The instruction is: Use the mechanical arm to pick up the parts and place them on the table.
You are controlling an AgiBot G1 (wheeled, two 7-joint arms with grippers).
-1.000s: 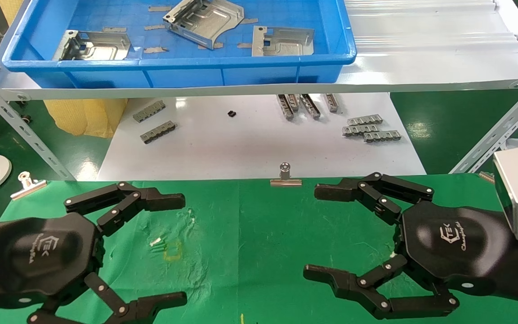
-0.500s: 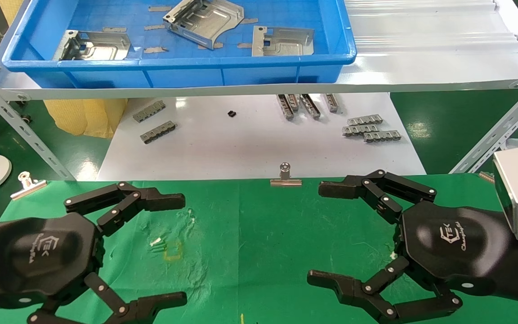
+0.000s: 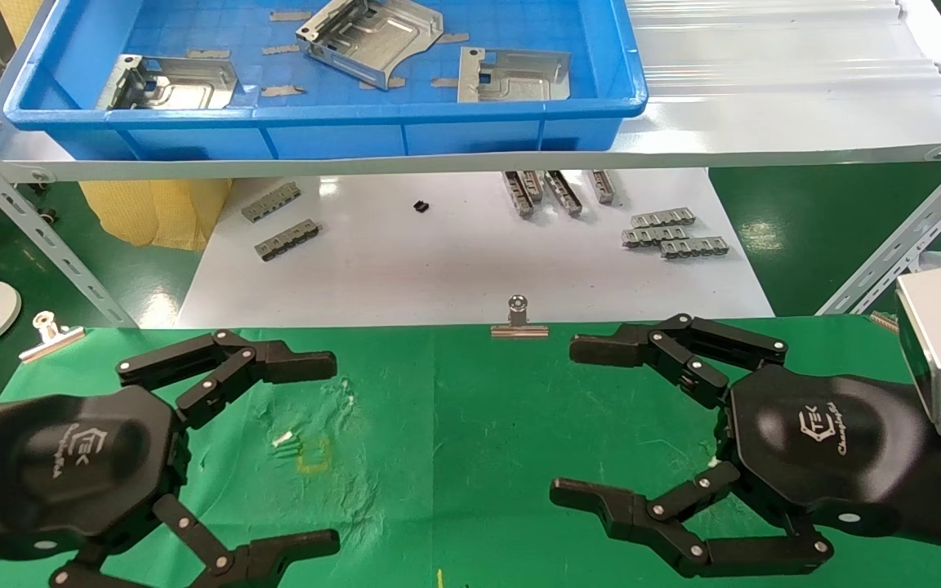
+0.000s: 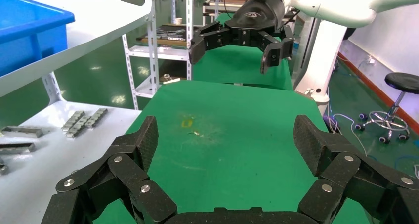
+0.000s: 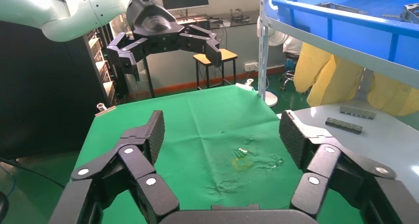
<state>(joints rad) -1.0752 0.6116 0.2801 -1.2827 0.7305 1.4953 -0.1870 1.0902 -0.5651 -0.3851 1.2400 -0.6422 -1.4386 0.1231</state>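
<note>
The right tool [image 3: 589, 425] hung over the right side of the green bench [image 3: 470, 425], near its far edge. Its fingers were spread wide and it held nothing. The left tool [image 3: 307, 453] hung over the left side of the bench. It was wide open and empty too.

No parts lay on the bench. A silver clip [image 3: 519, 323] sat at the middle of its far edge.

Past that edge was a white board [image 3: 454, 261] with small grey strips [image 3: 673, 235] on it. Above it, on a shelf, stood a blue tray [image 3: 323, 131]. Three shiny metal parts lay inside: one on the left [image 3: 168, 83], one in the middle [image 3: 372, 37], one on the right [image 3: 513, 75].

It looked like the start, with nothing picked up. Next, a tool would need to reach up and forward into the tray and close on one part.
</note>
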